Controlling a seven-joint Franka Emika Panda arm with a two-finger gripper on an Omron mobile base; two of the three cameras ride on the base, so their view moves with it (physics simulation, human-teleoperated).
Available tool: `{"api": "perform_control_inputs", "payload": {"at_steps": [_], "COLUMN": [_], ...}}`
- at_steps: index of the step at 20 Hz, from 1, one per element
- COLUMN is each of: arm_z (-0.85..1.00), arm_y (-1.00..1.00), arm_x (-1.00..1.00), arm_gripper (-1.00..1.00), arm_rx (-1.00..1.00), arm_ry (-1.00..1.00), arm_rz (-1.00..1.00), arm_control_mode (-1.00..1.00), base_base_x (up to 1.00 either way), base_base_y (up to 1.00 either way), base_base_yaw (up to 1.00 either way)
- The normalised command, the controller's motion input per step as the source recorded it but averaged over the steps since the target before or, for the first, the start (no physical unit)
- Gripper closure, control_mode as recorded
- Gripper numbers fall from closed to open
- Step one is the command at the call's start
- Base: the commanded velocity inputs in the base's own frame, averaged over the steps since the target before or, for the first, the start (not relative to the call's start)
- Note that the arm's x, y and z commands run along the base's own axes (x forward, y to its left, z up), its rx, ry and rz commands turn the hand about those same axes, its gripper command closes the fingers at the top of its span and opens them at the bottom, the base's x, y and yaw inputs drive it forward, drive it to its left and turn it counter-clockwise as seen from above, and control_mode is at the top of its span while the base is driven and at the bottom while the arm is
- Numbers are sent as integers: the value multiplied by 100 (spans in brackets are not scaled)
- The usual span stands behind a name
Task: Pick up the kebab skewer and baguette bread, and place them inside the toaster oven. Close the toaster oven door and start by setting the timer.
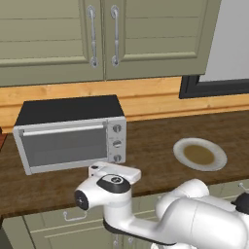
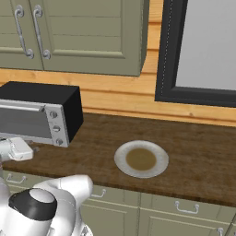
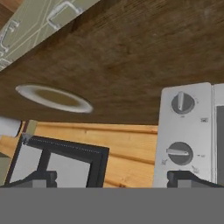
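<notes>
Toaster oven [image 1: 70, 133]: left of centre in the left base view, on the dark wooden counter [image 1: 155, 141]; black top, silver front; you have it at the far left in the right base view.
Toaster oven door [image 1: 63, 143]: shut, upright, bar handle along its top edge; the glass is too dim to show you what lies inside.
Knobs [image 1: 116, 143]: column of three at the oven's right; in the hand view two of them sit at right, the upper knob [image 3: 182, 103] pointing up, the lower knob [image 3: 180, 153] turned sideways.
Skewer and bread: not made out on the counter; judged to be already inside, so the timer step looks to be yours now.
Gripper [image 3: 111, 178]: released, jaws wide apart, nothing between them; its dark tips stand at the bottom of the hand view, just before the knob column.
Plate [image 1: 200, 154]: round, pale rim, brown centre, bare; right of the oven, well apart.
Cupboards [image 1: 97, 34]: above; window [image 2: 203, 50] at upper right.
Risks: you may close on the wrong knob, the three being alike and close; wide jaws may slip off the round face, or nudge the oven.
</notes>
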Motion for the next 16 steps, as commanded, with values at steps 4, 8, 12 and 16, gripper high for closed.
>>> {"api": "perform_control_inputs", "payload": {"at_steps": [4, 8, 12, 16], "arm_z": [-4, -10, -12, -14], "arm_y": [-36, -23, -21, -8], "arm_x": [0, 14, 20, 8], "arm_gripper": [-100, -100, -100, -100], "arm_rx": [0, 0, 0, 0], "arm_ry": [0, 0, 2, 0], "arm_rz": [5, 4, 8, 11], "arm_control_mode": [-100, -100, -100, -100], "base_base_x": [0, 0, 0, 0], "base_base_y": [0, 0, 0, 0], "base_base_yaw": [0, 0, 0, 0]}}
